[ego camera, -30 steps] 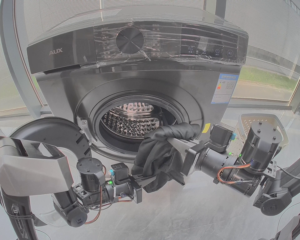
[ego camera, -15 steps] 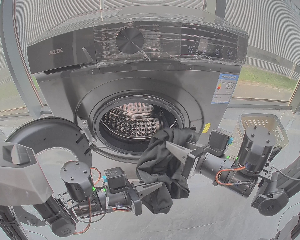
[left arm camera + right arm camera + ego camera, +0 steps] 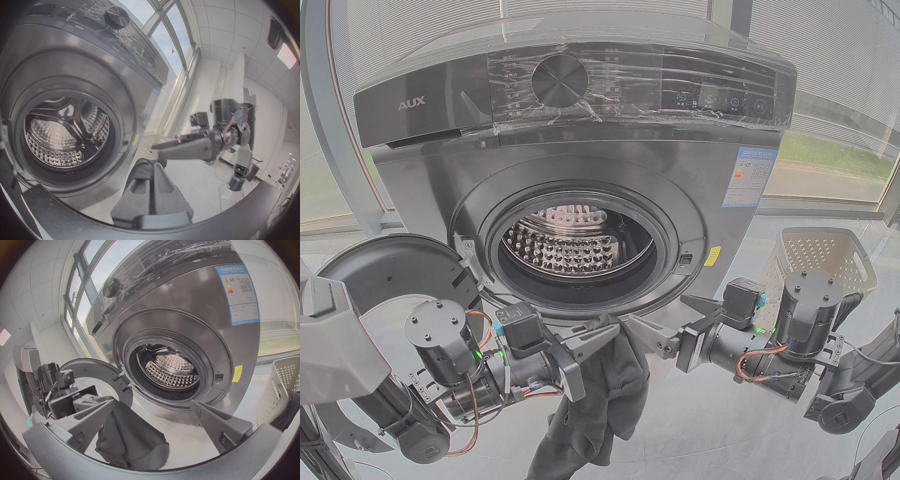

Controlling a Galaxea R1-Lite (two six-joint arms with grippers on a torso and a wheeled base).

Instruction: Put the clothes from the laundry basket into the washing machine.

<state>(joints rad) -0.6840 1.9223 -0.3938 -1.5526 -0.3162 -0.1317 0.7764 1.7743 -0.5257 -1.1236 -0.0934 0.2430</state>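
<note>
Left tool (image 3: 612, 329) holding garment (image 3: 611, 390), below drum rim (image 3: 578, 307)

I see the dark garment (image 3: 610, 389) hanging limp at lower centre, below the open-doored washing machine (image 3: 581, 159) mid-frame; the white perforated laundry basket (image 3: 826, 251) sits centre right.

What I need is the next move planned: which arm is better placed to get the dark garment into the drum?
Left, probably. The left gripper is shut on the dark garment, just below the open drum; the right gripper is open and holds nothing.
</note>
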